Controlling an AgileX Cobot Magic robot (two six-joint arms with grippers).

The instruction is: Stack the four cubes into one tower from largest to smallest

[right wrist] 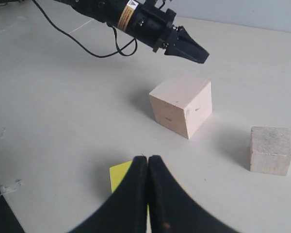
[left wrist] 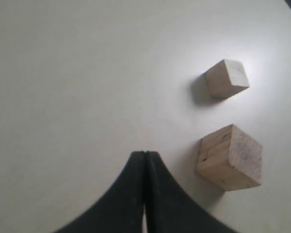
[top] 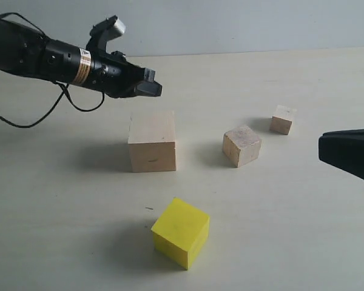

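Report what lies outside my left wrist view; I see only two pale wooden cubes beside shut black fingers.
Observer: A large pale bare-wood cube stands alone, nothing stacked on it.
Operator: Locate the fourth one.
Observer: The bright yellow cube sits apart from the others, nearest the exterior camera.
Operator: Give the other arm's state.
Observer: The right gripper is shut and holds nothing, at the right edge of the exterior view.

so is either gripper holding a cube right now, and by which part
Nothing is held: the left gripper and the right gripper are both shut, with nothing between their jaws.
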